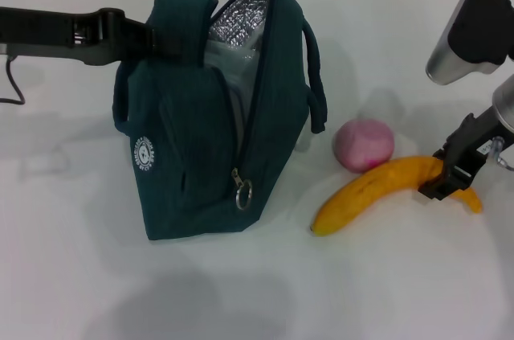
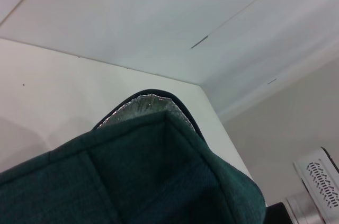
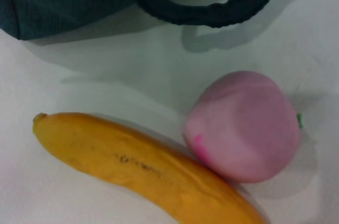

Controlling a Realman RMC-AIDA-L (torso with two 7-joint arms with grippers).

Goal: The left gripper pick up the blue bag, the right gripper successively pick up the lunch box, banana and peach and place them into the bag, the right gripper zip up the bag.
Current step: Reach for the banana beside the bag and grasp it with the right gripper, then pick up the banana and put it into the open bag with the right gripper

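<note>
The blue bag (image 1: 201,147) stands on the white table with its zip open and its silver lining showing; it also shows in the lower part of the left wrist view (image 2: 132,181). My left gripper (image 1: 161,38) is shut on the bag's upper left edge. A pale shape sits inside the opening; I cannot tell if it is the lunch box. The banana (image 1: 377,191) lies to the right of the bag, touching the pink peach (image 1: 363,145). My right gripper (image 1: 448,175) is closing around the banana's right end, low at the table. The right wrist view shows the banana (image 3: 143,166) and the peach (image 3: 243,126).
The bag's zip pull ring (image 1: 243,191) hangs at the front seam. A carry handle (image 3: 212,12) droops on the bag's right side, close to the peach. Bare white table lies in front of the bag and the banana.
</note>
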